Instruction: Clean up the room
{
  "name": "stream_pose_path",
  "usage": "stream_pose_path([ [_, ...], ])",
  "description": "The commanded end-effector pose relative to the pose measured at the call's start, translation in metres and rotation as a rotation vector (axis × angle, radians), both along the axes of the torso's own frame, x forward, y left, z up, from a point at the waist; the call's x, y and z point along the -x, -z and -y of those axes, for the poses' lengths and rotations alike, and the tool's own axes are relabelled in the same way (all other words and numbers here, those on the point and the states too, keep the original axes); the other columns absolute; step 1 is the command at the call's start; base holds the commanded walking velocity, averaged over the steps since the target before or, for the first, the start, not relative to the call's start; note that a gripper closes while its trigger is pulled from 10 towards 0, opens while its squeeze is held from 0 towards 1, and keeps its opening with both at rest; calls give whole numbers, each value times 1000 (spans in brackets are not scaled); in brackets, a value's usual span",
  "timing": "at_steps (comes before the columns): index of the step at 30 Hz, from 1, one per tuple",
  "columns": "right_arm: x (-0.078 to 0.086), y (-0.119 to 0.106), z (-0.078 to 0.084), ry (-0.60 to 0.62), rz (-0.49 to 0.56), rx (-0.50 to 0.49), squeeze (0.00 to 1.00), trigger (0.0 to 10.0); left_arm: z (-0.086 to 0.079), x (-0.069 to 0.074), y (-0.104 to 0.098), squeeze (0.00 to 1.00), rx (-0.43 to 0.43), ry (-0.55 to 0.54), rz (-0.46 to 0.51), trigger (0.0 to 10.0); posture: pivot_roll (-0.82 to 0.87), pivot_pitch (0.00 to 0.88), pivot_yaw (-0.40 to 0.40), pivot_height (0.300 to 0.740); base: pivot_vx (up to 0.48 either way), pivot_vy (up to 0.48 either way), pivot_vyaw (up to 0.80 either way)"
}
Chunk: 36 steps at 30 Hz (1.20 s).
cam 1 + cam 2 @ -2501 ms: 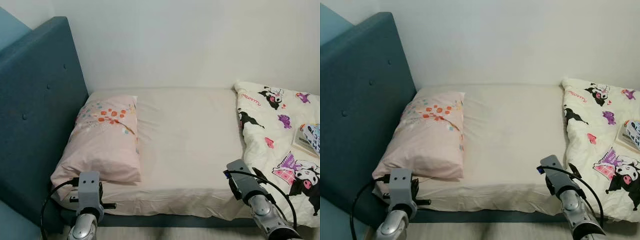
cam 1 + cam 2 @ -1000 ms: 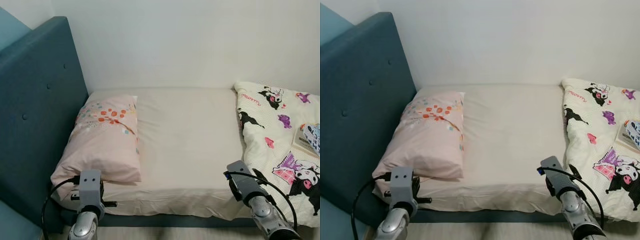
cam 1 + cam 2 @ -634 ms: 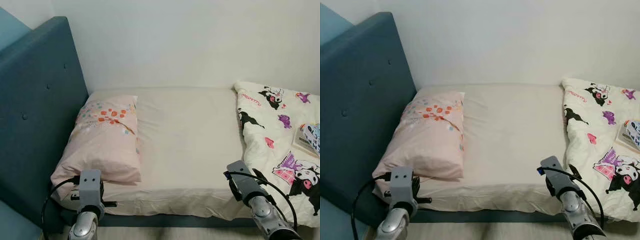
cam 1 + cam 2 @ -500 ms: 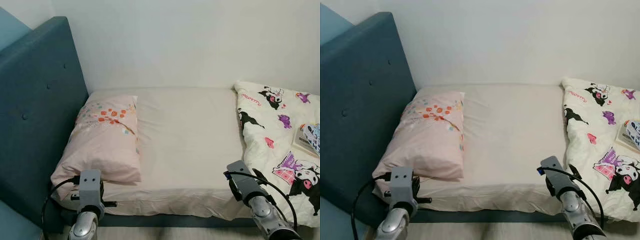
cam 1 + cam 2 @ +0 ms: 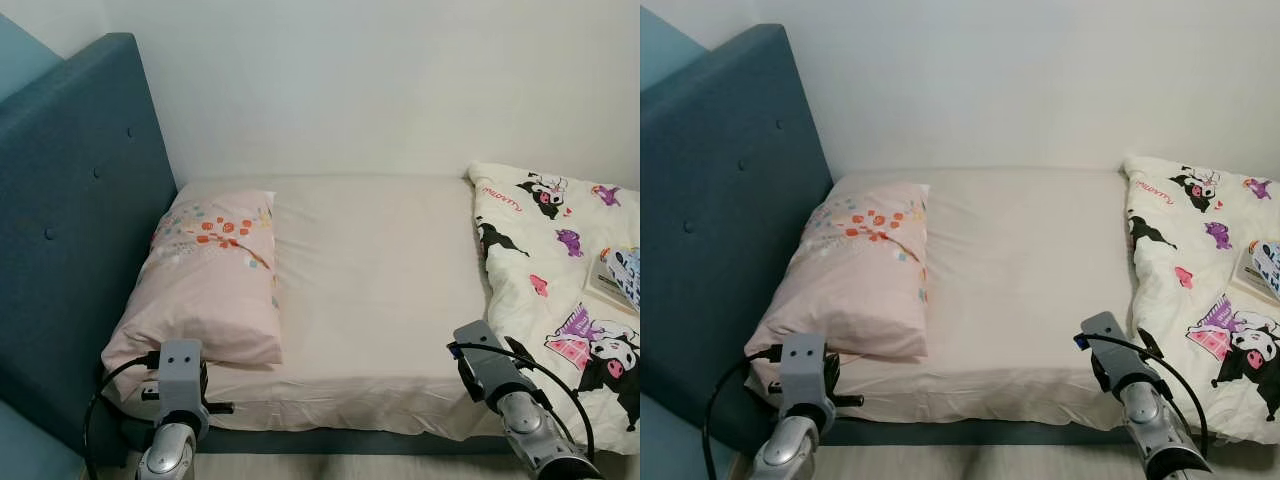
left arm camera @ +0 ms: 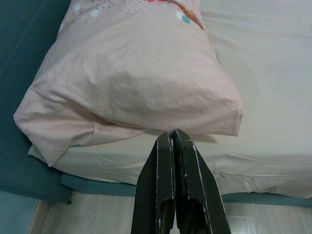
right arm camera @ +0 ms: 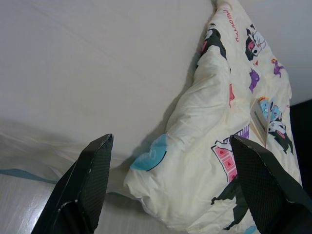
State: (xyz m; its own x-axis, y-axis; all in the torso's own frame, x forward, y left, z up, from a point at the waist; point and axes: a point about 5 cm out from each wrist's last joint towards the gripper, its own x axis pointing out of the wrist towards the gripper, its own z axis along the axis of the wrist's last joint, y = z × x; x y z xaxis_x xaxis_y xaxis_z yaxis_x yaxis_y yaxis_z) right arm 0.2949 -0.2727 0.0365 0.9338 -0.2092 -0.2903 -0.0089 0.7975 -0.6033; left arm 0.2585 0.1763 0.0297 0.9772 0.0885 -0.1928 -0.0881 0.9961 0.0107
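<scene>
Bedroom corner, bed (image 5: 370, 290) against a white wall, padded blue headboard (image 5: 70, 220)
Left gripper (image 6: 173, 139) jaws pressed together, empty, before the soft pink pillow (image 5: 205, 285); right gripper (image 7: 170, 161) jaws wide, empty, facing the bunched cartoon-print duvet (image 5: 560, 280). Pulling that limp quilt could tip off the book (image 5: 615, 280) lying on it

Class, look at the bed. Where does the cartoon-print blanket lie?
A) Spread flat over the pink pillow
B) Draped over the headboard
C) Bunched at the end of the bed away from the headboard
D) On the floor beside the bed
C: the cartoon-print blanket is bunched at the end opposite the headboard, leaving the pink pillow and the sheet uncovered.
</scene>
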Motion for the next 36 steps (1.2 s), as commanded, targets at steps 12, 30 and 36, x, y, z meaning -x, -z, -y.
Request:
stream_pose_path([
  [12,0,2,-1,9,-11,-5,0,10000,0,2,4,0,-4,1,-21,10000,-12,121,-11,740,0,0,0],
  [30,-1,1,-2,9,-12,-5,0,10000,0,2,3,0,-5,5,-22,10000,-14,122,-3,740,0,0,0],
  [36,0,1,-1,9,-12,-5,0,10000,1,2,3,0,-5,7,-22,10000,-13,123,1,740,0,0,0],
])
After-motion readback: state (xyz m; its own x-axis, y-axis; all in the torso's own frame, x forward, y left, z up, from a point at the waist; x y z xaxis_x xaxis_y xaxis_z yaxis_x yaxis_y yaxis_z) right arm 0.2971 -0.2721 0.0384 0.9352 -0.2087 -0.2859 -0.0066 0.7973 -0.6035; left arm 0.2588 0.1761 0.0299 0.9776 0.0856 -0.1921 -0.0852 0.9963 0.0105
